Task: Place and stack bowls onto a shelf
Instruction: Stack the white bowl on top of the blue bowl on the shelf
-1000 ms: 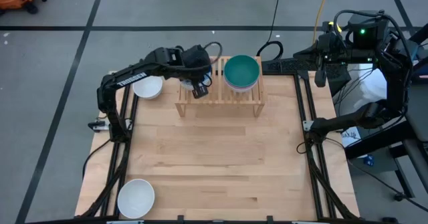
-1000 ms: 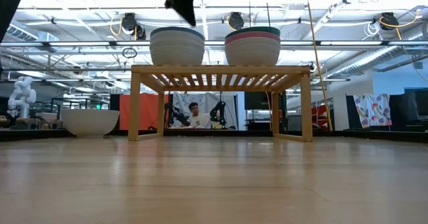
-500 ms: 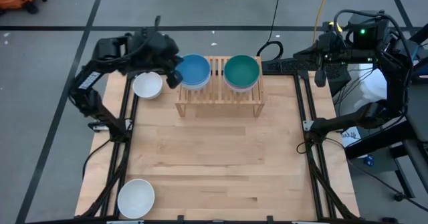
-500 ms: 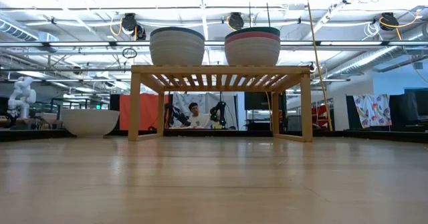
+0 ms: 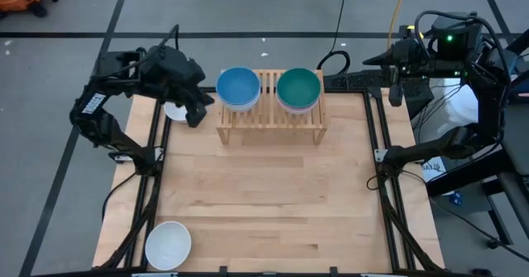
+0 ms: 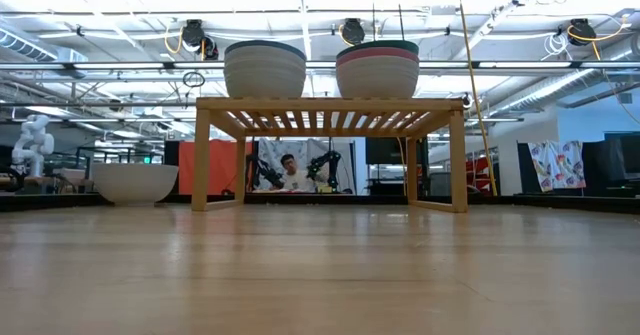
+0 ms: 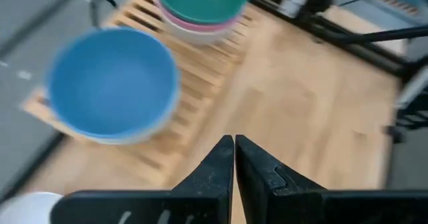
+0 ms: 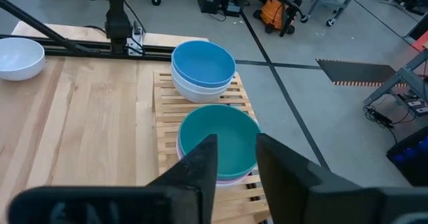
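The light-wood shelf (image 5: 271, 112) stands at the table's far edge. On its slatted top sit two stacks of bowls: one topped by a blue bowl (image 5: 238, 87), one by a dark green bowl (image 5: 298, 88) over a pink one (image 6: 377, 53). My left gripper (image 5: 197, 117) hovers shut just left of the shelf, partly over a white bowl (image 5: 174, 112) that rests on the table. Another white bowl (image 5: 168, 244) sits at the near left corner. My right gripper (image 8: 234, 154) stands open beyond the table's far right corner (image 5: 384, 59), holding nothing.
Black frame rails (image 5: 382, 145) run along the table's left and right edges. The wide wooden tabletop (image 5: 264, 194) lies in front of the shelf. A person (image 6: 292, 173) sits in the room far behind the shelf.
My left gripper has drawn away from above the shelf's left stack toward the table's left edge, then a little toward the near edge, and now hangs over the far white bowl. The blue-topped stack stays on the shelf, uncovered in the high view.
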{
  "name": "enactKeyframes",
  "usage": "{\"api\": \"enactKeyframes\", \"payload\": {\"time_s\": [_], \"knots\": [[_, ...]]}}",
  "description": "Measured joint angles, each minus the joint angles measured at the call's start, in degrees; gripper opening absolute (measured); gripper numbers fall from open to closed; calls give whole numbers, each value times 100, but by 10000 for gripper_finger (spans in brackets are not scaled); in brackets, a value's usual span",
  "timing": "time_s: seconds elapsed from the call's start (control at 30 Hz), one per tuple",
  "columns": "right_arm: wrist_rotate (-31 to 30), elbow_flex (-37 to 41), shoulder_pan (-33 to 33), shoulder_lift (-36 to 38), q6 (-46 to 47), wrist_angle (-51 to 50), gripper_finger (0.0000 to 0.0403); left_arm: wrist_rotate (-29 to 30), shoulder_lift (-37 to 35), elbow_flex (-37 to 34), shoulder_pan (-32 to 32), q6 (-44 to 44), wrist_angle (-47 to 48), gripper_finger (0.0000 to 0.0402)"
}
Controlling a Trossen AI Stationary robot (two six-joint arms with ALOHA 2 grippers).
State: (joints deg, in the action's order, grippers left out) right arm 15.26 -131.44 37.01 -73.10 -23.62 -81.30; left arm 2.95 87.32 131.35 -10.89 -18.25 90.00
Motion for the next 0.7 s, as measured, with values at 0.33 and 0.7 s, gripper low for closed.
{"api": "enactKeyframes", "payload": {"time_s": [0.33,0.7], "knots": [[3,0,1,2,0,-44,134,-914,-2,-7,1057,-122,0,21],[5,0,0,2,0,-86,134,-352,-4,-7,1970,-493,0,5]]}}
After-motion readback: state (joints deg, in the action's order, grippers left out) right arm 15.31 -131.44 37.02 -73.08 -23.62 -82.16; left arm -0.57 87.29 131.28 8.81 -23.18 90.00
